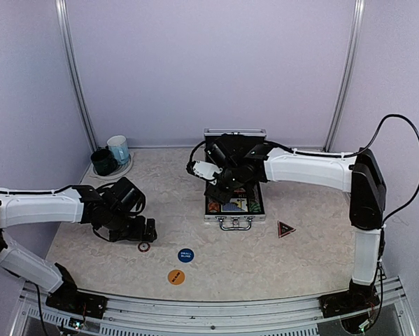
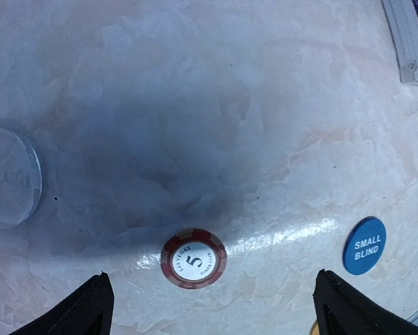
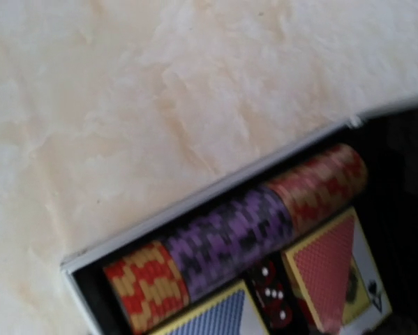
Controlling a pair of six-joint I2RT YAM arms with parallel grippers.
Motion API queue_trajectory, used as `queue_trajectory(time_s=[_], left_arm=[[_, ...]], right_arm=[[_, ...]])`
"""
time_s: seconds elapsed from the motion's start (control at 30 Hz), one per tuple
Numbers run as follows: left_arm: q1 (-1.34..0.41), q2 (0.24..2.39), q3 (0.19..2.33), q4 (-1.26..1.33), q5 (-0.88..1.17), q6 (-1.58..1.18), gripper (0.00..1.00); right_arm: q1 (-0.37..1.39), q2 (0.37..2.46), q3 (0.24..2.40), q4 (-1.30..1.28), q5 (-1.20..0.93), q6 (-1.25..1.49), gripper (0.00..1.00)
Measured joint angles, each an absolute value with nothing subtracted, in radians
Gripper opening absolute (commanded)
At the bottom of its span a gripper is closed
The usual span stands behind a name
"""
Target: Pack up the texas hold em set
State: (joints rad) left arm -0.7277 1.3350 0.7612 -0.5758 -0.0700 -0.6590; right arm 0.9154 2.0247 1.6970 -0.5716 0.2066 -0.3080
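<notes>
The silver case [image 1: 235, 218] lies open at the table's middle back, lid up. In the right wrist view it holds a row of chip stacks [image 3: 229, 237], a blue deck [image 3: 212, 317], a red deck [image 3: 327, 269] and dark red dice [image 3: 271, 293]. My right gripper [image 1: 216, 190] hovers over the case's left part; its fingers are hidden. A single red "5" chip [image 2: 193, 258] lies on the table between the open fingers of my left gripper [image 2: 212, 293]. The blue button [image 1: 185, 255], the orange button [image 1: 175, 277] and the dark triangular marker [image 1: 286, 229] lie on the table.
A dark green mug [image 1: 103, 162] and a light blue mug [image 1: 118, 148] stand at the back left. A clear round disc [image 2: 6, 178] lies left of the chip. The blue button [image 2: 364, 245] and the case's edge [image 2: 407, 42] show right of my left gripper.
</notes>
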Motion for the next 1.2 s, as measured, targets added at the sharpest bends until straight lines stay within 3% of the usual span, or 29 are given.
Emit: queue_trajectory(time_s=[0.4, 0.53, 1.2], left_arm=[[-0.776, 1.505, 0.751, -0.579, -0.113, -0.649, 0.79], [-0.788, 1.534, 0.776, -0.598, -0.129, -0.643, 0.76], [-0.806, 1.597, 0.834, -0.601, -0.142, -0.624, 0.4]], right_arm=[[0.921, 1.82, 1.535, -0.511, 0.193, -0.143, 0.61], [0.921, 1.794, 1.508, -0.498, 0.192, -0.123, 0.61], [0.921, 1.724, 1.425, -0.45, 0.184, -0.107, 0.61]])
